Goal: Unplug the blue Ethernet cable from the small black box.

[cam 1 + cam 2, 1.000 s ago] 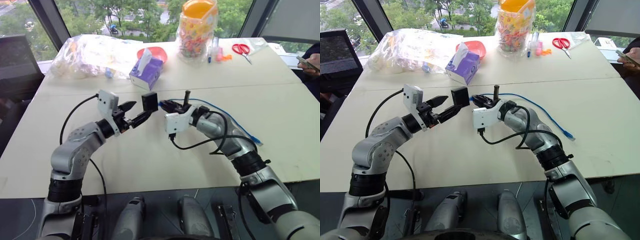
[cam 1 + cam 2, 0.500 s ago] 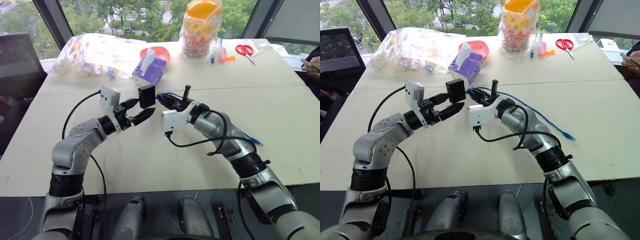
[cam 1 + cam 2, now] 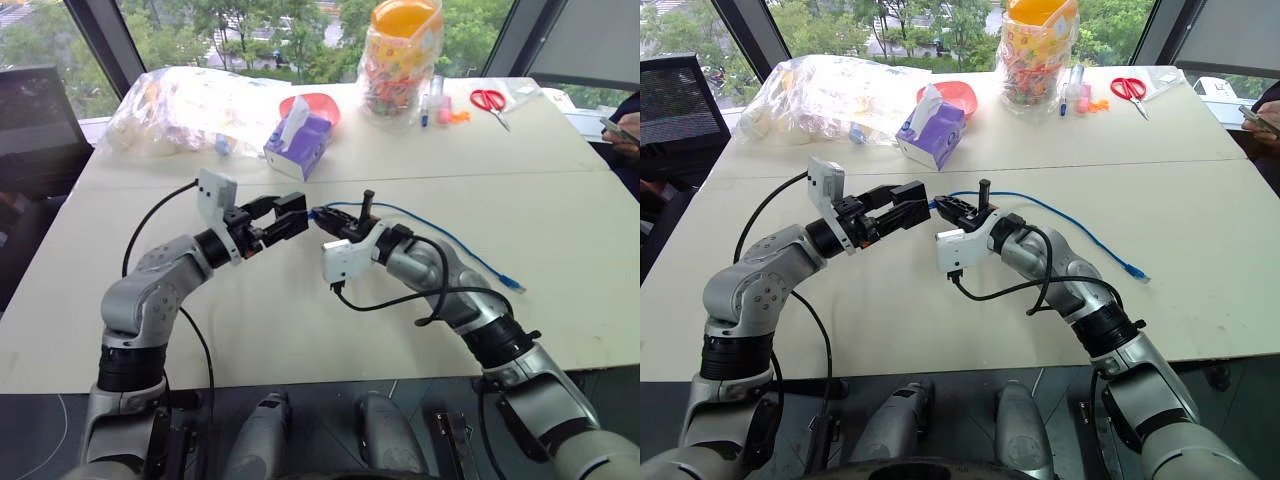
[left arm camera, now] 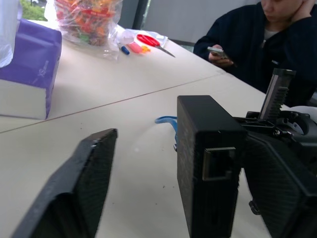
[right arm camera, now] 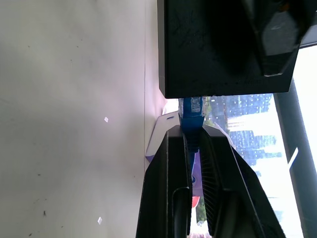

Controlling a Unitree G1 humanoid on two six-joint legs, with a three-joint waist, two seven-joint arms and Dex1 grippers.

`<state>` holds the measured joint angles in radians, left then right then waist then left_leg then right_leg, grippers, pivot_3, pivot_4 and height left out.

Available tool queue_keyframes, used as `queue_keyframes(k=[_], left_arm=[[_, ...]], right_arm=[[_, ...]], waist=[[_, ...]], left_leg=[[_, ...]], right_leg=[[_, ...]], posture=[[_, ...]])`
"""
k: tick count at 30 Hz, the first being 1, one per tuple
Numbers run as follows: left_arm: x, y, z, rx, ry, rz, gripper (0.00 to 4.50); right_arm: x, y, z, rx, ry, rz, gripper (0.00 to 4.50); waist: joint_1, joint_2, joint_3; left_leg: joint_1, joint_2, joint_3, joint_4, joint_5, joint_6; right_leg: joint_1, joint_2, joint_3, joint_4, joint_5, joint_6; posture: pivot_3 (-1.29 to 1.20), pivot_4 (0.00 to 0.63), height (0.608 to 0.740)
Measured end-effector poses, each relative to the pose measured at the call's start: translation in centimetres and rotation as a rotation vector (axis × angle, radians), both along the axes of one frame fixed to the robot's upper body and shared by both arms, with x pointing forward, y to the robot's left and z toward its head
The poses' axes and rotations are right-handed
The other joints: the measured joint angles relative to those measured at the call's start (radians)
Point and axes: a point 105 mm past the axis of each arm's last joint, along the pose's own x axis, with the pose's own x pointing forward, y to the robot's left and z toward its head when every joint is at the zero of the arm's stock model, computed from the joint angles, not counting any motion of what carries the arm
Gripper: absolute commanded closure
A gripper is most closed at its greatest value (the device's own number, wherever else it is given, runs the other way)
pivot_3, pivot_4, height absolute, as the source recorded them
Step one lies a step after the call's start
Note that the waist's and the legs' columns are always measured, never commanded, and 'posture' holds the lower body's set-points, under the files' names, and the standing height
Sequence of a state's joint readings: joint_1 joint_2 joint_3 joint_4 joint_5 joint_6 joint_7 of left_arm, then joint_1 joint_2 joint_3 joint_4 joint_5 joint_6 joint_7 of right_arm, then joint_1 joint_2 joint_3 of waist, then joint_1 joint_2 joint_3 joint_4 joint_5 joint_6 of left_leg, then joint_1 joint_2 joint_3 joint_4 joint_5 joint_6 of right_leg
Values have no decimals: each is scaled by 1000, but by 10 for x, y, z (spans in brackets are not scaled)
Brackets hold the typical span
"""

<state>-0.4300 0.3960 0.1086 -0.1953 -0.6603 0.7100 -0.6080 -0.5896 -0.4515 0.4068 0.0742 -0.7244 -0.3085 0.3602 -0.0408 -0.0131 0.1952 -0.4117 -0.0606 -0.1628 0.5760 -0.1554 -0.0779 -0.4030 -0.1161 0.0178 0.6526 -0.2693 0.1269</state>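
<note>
The left gripper point(image 3: 902, 203) is closing on the black box point(image 3: 292, 203) to brace it while the right gripper point(image 3: 943, 207) pinches the blue cable's point(image 3: 1060, 212) plug, ready to pull.

A pale table point(image 3: 300, 320) stands before big windows point(image 3: 280, 30) showing daylit green trees point(image 3: 890, 20).

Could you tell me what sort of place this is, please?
Probably an office or meeting room high up: a large pale table by tall windows over treetops, with scissors, pens and a tissue box.
</note>
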Motion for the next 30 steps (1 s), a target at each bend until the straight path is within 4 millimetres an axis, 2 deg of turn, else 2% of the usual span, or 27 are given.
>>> queue_keyframes(k=[1, 3, 6, 10, 13, 18, 20, 22, 24, 26, 30], left_arm=[[-1, 0, -1, 9, 1, -7, 2467], [-2, -1, -2, 18, 3, -22, 2973], [-6, -4, -5, 34, 8, -51, 3999], [-7, -3, -6, 52, 9, -61, 3996], [-9, -2, -7, 68, 11, -66, 3996], [-10, 2, -10, 87, 24, -76, 3996], [-10, 6, -13, 106, 39, -84, 3996], [-13, 10, -12, 126, 39, -101, 3996], [-17, 16, -8, 129, 43, -133, 3996], [-20, 20, -4, 131, 47, -167, 3996], [-27, 18, 8, 120, 29, -262, 3996]], right_arm=[[0, 0, 0, 0, 1, -2, 4500], [0, 0, 0, -1, 3, -4, 4500], [1, 0, -1, -3, 6, -9, 4500], [0, 1, -3, -6, 15, -6, 4500], [0, 1, -1, 15, 30, 4, 3242], [2, -2, 10, 72, 115, 23, 769], [-1, -6, 7, 47, 237, 59, 769], [-9, -14, -2, 20, 432, 103, 769], [-17, -16, 1, 82, 623, 157, 769], [-20, -19, 14, 154, 772, 204, 769], [-21, -22, 57, 321, 1017, 310, 769]], waist=[[0, 0, 0], [0, 0, 0], [0, 0, 0], [0, 0, 0], [0, 0, 0], [0, -1, 1], [-1, -1, 1], [0, -2, 2], [-2, -3, 2], [-4, -3, 3], [-1, -3, 3]], left_leg=[[0, 0, 0, 0, 0, 0], [0, 0, 0, 0, 0, 0], [0, 0, 0, 0, 0, 0], [0, 0, 0, 0, 0, 0], [0, 0, 0, 0, 0, 0], [0, 0, 0, 0, 0, 0], [0, 0, 0, 0, 0, 0], [-1, 1, 0, 0, 0, 0], [-2, 1, -1, 0, 0, 0], [-3, 1, -1, 0, -1, 1], [-4, 2, -2, 0, -1, 1]], right_leg=[[0, 0, 0, 0, 0, 0], [0, 0, 0, 0, 0, 0], [0, 0, 0, 0, 0, 0], [0, 0, 0, 0, 0, 0], [0, 0, 0, 0, 0, 0], [0, 0, 0, -1, 0, 0], [0, 0, 0, -1, 0, 0], [1, 0, -1, -2, 0, 0], [0, 0, -2, -3, 0, 0], [-1, 0, -2, -3, 0, 0], [-2, 0, -3, -3, 0, -1]], posture=[[0, 150, 728], [0, 150, 728], [0, 150, 728], [0, 150, 728], [0, 150, 728], [0, 150, 728], [0, 150, 728], [0, 150, 728], [0, 150, 728], [0, 150, 728], [0, 150, 728]])
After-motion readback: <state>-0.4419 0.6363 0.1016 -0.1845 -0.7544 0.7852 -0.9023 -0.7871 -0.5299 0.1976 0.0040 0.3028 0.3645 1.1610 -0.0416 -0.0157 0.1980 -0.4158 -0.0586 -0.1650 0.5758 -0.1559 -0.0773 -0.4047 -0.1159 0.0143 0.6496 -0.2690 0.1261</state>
